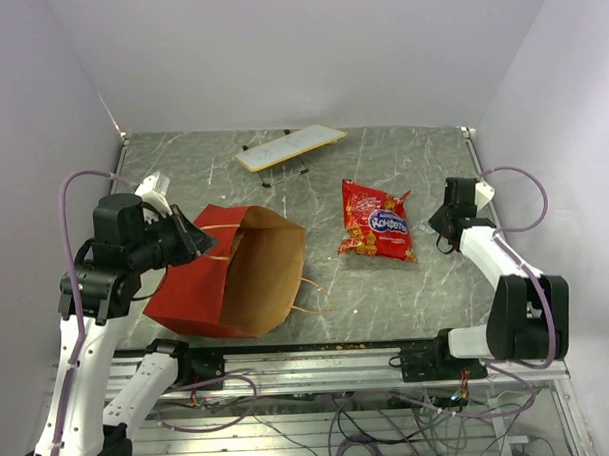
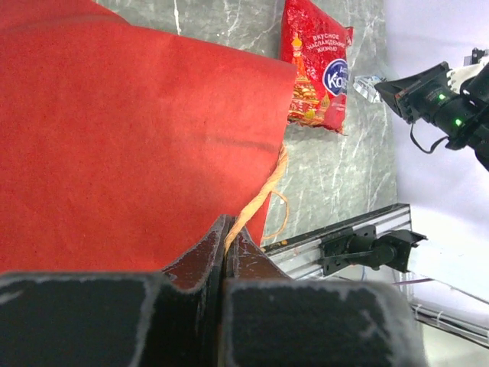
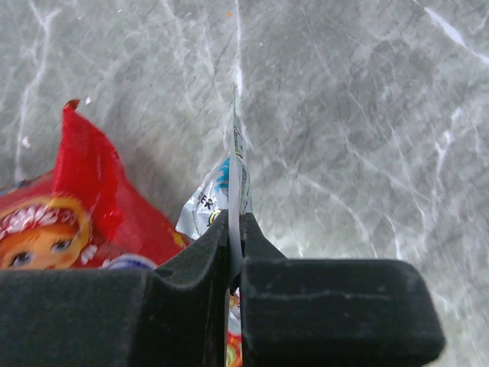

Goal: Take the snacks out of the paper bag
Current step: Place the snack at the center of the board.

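Note:
The paper bag (image 1: 236,275) lies on its side, red outside, its brown mouth facing right. My left gripper (image 1: 192,237) is shut on its tan string handle (image 2: 260,195); the bag's red wall (image 2: 114,138) fills the left wrist view. The red chip bag (image 1: 376,222) lies flat on the table right of the paper bag, and shows in the left wrist view (image 2: 317,73) and the right wrist view (image 3: 69,206). My right gripper (image 1: 440,228) is shut on a small silver packet (image 3: 235,172), held edge-on just right of the chip bag. Other small packets are not in view.
A flat white board on thin legs (image 1: 290,148) stands at the back centre of the grey marble table (image 1: 407,294). A metal rail (image 1: 319,360) runs along the near edge. Walls close in the left, back and right sides.

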{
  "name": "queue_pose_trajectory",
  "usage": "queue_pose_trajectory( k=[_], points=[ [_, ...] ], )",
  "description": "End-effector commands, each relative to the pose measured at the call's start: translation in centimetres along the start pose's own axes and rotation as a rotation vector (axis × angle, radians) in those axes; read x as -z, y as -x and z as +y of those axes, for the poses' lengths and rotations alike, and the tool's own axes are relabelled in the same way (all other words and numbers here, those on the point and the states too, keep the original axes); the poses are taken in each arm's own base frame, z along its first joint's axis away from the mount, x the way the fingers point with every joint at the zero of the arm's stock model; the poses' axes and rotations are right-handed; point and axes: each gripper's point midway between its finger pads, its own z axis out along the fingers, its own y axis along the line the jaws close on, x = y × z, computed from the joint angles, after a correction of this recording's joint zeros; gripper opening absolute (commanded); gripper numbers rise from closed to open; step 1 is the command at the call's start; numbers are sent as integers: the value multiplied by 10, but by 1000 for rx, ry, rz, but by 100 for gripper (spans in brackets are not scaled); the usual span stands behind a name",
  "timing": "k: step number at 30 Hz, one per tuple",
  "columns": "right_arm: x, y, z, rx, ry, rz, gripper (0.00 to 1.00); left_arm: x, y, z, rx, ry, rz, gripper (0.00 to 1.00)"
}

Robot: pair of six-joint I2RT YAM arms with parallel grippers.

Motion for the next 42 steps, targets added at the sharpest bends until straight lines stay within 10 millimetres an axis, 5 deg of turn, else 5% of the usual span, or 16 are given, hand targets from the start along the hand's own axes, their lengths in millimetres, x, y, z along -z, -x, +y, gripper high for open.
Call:
queue_pose_trajectory(
  k=[1, 15, 21, 25, 30, 37, 42],
  points=[
    [-27, 8, 9, -25, 73, -17, 0, -1, 20, -10, -86, -25, -31, 7],
    [-58, -30, -23, -36, 13, 65, 5, -11, 13, 5, -13, 31, -23, 7],
    [-57, -39, -22, -36, 17, 110, 19, -8, 8, 3, 32, 30, -15, 7],
    [-43, -30, -26, -32, -13, 108, 40, -7, 15, -16, 63, -52, -31, 7],
    [-15, -14, -27, -21, 13, 55, 61, -7, 15, -13, 93, -31, -27, 7],
    [27, -2, -22, 55, 57, 61, 67, -5, 12, -13, 135, -20, -16, 7],
    [50, 4, 12, 36, 199, 93, 67, -4, 9, -10, 148, -8, -17, 7]
  ],
)
